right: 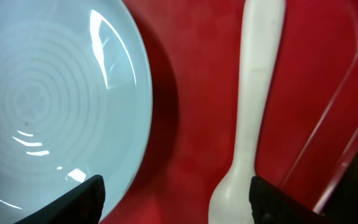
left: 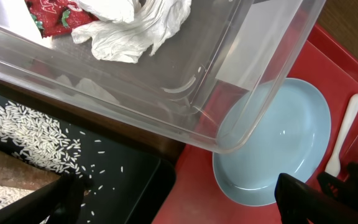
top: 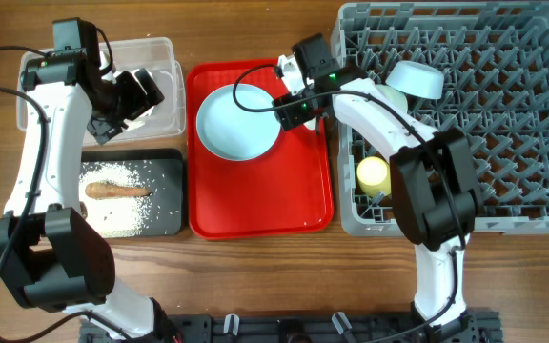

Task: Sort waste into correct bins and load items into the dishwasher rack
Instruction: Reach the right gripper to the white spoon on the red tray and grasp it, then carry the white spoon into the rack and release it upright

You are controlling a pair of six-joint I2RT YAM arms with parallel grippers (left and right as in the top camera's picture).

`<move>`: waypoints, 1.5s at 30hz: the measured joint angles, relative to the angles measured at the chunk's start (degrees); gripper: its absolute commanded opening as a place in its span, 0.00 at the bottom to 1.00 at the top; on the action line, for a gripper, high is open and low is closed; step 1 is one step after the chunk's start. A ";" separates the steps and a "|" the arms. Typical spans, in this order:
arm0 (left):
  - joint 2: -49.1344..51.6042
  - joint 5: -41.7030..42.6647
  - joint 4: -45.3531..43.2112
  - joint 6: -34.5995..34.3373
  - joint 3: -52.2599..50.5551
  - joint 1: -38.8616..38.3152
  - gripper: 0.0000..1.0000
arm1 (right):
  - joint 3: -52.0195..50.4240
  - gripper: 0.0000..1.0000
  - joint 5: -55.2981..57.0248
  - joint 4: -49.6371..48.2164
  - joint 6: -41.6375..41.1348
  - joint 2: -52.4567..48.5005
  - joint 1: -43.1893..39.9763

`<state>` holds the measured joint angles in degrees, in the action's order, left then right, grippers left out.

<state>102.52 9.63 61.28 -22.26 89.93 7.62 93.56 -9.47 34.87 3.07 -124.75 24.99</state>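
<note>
My right gripper [top: 298, 97] [right: 179, 202] hangs open low over the red tray [top: 255, 205]. The white plastic spoon [right: 253, 112] lies flat on the tray between its fingers, close to the right fingertip, and the pale blue plate [top: 239, 119] [right: 48, 99] sits just left of it. My left gripper [top: 133, 93] [left: 179, 205] is wide open and holds nothing, at the near corner of the clear tub [top: 165, 57] [left: 241, 93]. White tissue [left: 135, 25] and the red wrapper [left: 51, 12] lie inside the tub. Two pale bowls [top: 416, 78] and the yellow cup [top: 373, 173] sit in the grey dishwasher rack [top: 484, 143].
The black tray [top: 165, 195] [left: 129, 180] in front of the tub holds a brown carrot-like stick [top: 117, 191] and scattered rice [left: 36, 127]. The red tray's raised rim [right: 328, 124] runs just right of the spoon, and the rack wall stands close beyond it.
</note>
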 measured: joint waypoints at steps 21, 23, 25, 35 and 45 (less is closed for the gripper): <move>0.00 0.00 0.00 0.00 0.00 0.00 1.00 | 0.13 0.68 -5.46 3.63 -1.36 -1.84 -0.42; 0.00 0.02 0.02 0.00 0.00 0.00 1.00 | 0.13 0.67 -2.86 6.23 -3.76 0.96 -0.39; 0.00 0.00 -0.02 0.00 0.00 0.00 1.00 | 0.28 0.56 0.83 10.60 -7.06 5.57 -0.42; 0.00 0.00 -0.02 0.02 0.00 0.00 1.00 | -12.61 0.39 2.84 3.17 -17.20 6.84 1.84; 0.00 0.00 0.00 0.00 0.00 0.00 1.00 | -13.66 0.38 4.39 -3.58 -19.91 6.73 2.84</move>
<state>102.52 9.63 61.28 -22.26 89.93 7.62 79.90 -5.08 31.29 -16.84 -118.02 27.83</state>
